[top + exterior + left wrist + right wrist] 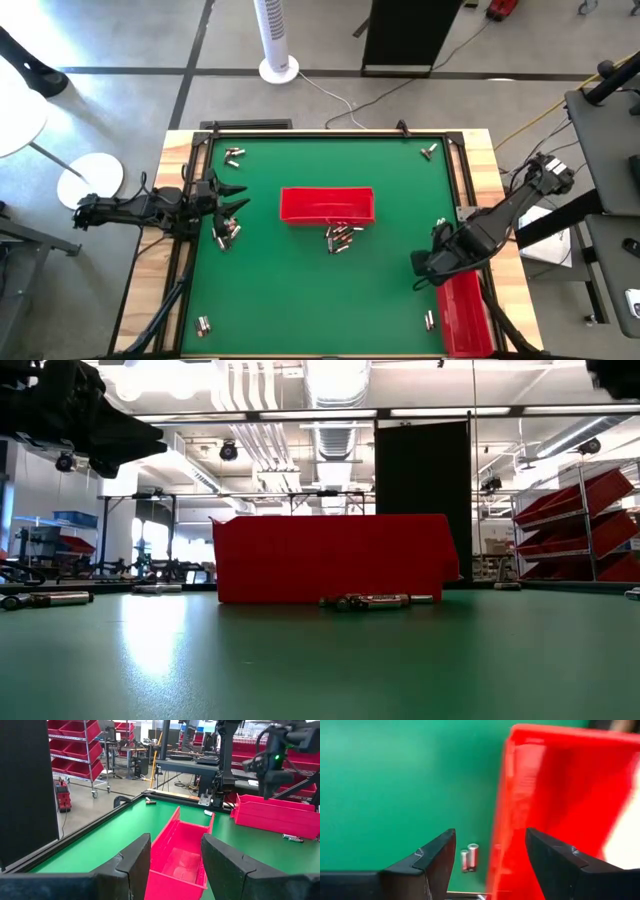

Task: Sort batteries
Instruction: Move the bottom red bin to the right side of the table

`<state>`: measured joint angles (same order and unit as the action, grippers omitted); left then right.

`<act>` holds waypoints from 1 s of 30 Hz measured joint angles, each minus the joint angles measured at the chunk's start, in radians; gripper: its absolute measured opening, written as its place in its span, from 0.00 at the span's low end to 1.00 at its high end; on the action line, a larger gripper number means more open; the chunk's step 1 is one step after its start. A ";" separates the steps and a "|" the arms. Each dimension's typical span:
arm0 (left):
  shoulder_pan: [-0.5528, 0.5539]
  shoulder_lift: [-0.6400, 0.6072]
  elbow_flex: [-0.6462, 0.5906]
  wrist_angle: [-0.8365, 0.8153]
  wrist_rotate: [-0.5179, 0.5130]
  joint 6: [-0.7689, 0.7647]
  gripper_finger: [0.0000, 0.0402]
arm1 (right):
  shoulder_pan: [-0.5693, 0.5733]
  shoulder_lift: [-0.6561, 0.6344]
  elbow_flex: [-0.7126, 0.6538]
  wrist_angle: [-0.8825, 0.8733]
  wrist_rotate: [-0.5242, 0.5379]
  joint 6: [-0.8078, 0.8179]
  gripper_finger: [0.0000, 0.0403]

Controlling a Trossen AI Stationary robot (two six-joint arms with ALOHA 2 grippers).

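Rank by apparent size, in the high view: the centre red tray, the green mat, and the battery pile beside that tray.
1. The green mat, by far the largest.
2. The centre red tray.
3. The battery pile, much smaller than the tray.
All three lie at table level, so camera distance does not blur this order.

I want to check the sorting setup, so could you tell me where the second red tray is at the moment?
In the high view the second red tray lies at the table's near-right corner, directly below the right gripper, with two batteries just left of it.

A pile of batteries (340, 238) lies just before the central tray (327, 205); another tray (462, 310) sits at the table's (300, 300) right edge.
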<state>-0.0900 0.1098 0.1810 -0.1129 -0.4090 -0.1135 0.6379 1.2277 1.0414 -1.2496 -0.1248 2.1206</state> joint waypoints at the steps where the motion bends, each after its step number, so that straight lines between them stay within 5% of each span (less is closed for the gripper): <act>1: 0.000 0.000 0.000 0.000 0.000 0.000 0.39 | 0.000 -0.015 -0.037 0.035 -0.006 0.001 0.57; 14: 0.000 0.000 0.000 0.000 0.000 0.000 0.39 | 0.002 -0.034 -0.247 0.163 -0.120 -0.041 0.50; 30: 0.000 0.000 0.000 0.000 0.000 0.000 0.39 | 0.005 -0.035 -0.264 0.186 -0.171 0.005 0.04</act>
<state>-0.0901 0.1097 0.1809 -0.1131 -0.4091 -0.1135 0.6426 1.1931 0.7776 -1.0639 -0.2960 2.1255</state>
